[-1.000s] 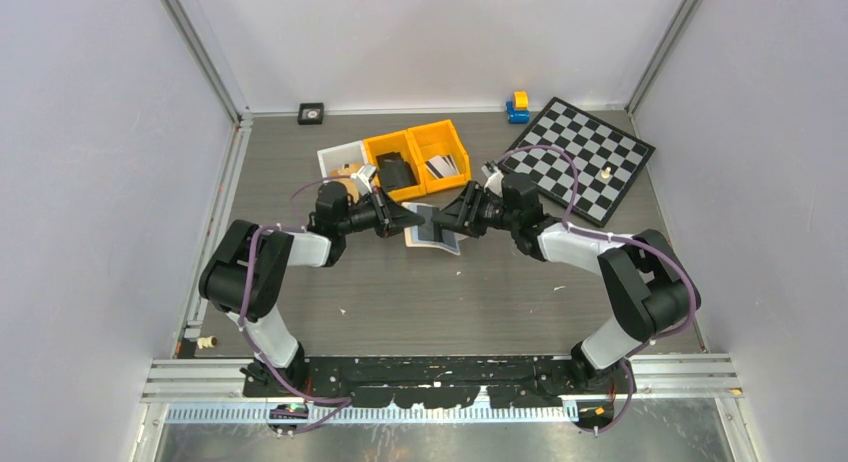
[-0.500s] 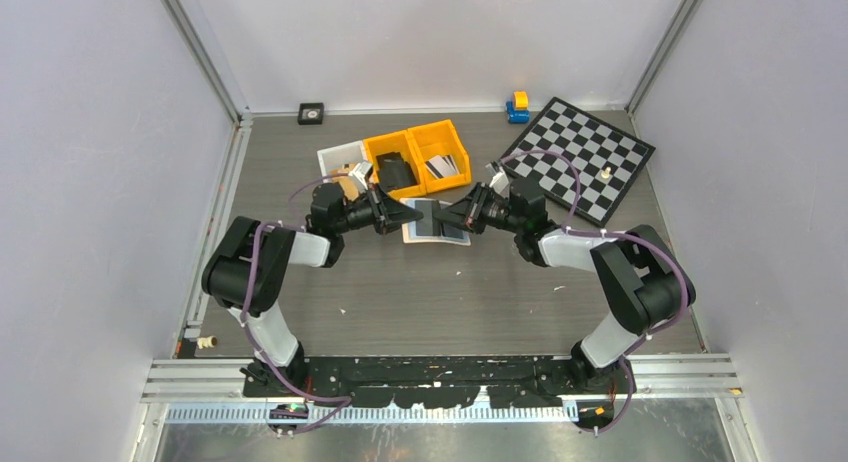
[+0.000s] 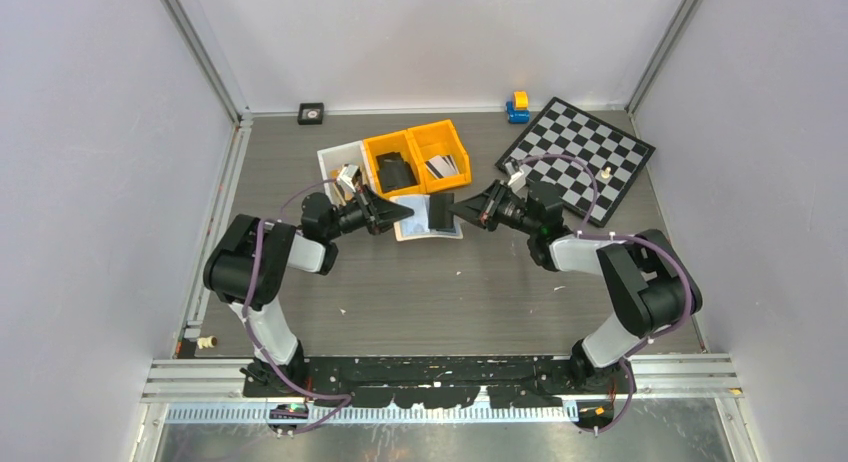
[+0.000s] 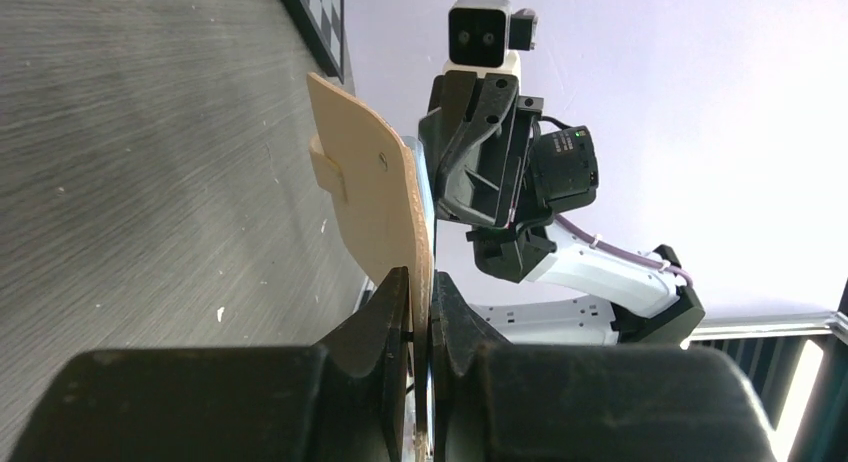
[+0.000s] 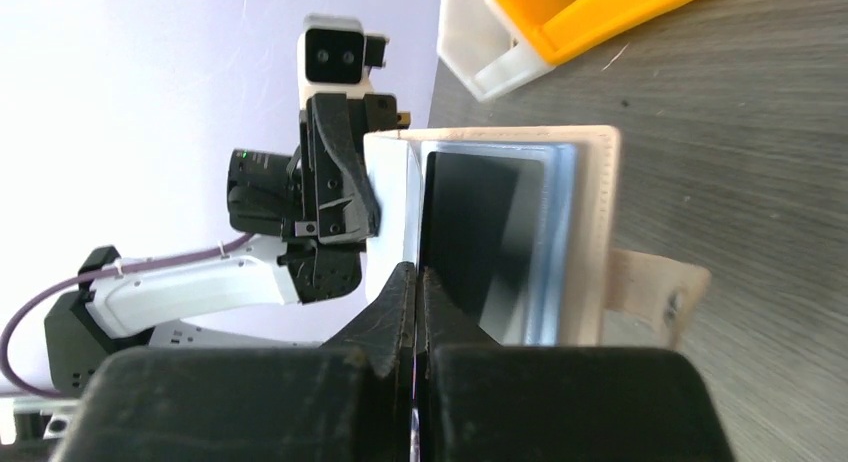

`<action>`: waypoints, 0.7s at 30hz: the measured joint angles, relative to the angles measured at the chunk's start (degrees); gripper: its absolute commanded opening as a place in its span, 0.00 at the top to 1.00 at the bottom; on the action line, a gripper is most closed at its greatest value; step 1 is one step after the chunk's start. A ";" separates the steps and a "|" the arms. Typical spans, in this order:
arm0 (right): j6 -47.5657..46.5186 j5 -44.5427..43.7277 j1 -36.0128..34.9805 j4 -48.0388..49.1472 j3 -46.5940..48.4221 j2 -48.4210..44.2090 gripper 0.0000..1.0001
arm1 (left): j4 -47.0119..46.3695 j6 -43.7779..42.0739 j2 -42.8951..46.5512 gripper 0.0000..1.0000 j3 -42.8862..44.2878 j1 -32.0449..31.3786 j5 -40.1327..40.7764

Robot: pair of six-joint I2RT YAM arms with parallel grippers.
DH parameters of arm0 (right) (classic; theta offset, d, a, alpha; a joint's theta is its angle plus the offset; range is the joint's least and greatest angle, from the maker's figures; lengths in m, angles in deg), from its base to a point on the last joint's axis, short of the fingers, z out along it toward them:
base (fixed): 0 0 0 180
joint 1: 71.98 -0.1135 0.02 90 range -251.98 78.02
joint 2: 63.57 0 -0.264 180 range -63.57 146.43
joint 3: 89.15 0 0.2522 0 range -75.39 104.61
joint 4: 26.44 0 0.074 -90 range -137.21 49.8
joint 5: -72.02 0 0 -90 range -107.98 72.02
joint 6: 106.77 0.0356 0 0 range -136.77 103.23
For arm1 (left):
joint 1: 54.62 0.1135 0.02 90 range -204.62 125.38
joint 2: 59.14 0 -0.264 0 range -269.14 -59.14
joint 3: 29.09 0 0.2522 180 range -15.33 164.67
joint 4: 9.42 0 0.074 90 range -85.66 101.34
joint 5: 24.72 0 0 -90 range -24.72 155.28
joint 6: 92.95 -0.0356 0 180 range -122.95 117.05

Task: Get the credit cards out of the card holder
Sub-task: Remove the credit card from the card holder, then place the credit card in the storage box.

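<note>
The beige card holder lies open between the two arms, its greyish pockets facing up. My left gripper is shut on the holder's left flap. In the left wrist view that tan flap stands pinched between the jaws of the left gripper. My right gripper is shut on the edge of a dark credit card that sticks out of the holder toward the right. In the right wrist view the dark card runs from the right gripper into the holder's pocket.
Two orange bins behind the holder contain a black wallet-like item and a striped card. A white bin sits to their left. A chessboard lies at the back right, with a blue and yellow toy beside it.
The right gripper has shut on the dark card. Both grippers and the holder have shifted toward the bins, and the arms have drawn apart with the card sliding out to the right.
</note>
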 measured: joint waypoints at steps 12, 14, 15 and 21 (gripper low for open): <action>-7.45 -4.81 1.55 -11.39 -0.17 -7.52 0.99 | 23.91 -14.51 10.10 0.97 -0.42 0.79 5.53; -8.92 -5.55 1.55 -13.51 0.55 -8.63 0.99 | 31.74 -18.97 13.18 0.98 0.63 0.70 7.56; -9.57 -5.97 1.55 -14.53 1.36 -8.74 0.99 | 35.15 -21.16 14.19 0.98 1.29 0.52 8.57; -14.21 -8.50 0.79 -22.38 10.40 -5.90 1.00 | 46.71 -28.06 14.84 1.00 3.50 -0.15 12.31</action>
